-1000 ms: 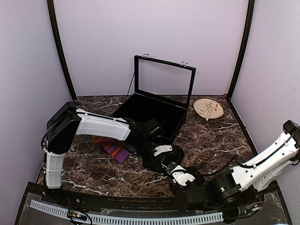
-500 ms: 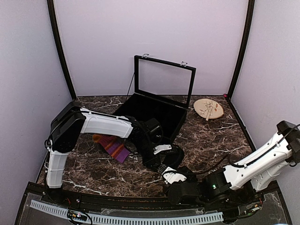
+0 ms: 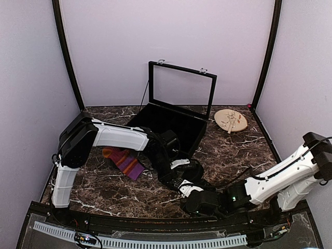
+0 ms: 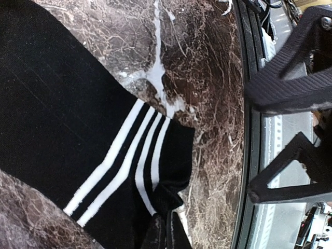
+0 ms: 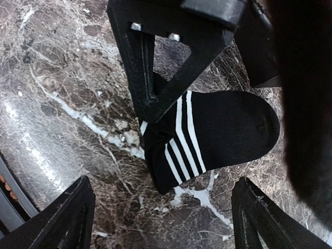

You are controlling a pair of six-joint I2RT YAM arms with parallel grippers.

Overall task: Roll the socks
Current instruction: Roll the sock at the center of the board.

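Left wrist: black sock [image 4: 67, 119] in gripper [image 4: 166, 231]

Black case [image 3: 176, 124] w/ framed lid [image 3: 181, 85] is sitting open at back edge of marble table [image 3: 233, 153]; round wooden disc [image 3: 231, 120] is lying nr back-right corner.

We list one dark, marble-patterned table [image 3: 233, 155]. On it we count:
- a black case [image 3: 171, 124], lid raised, at the back
- a round wooden plate [image 3: 231, 120], far right
- a striped sock [image 3: 123, 162], left
- a black sock [image 5: 218, 132] with white stripes, lying flat near the front.
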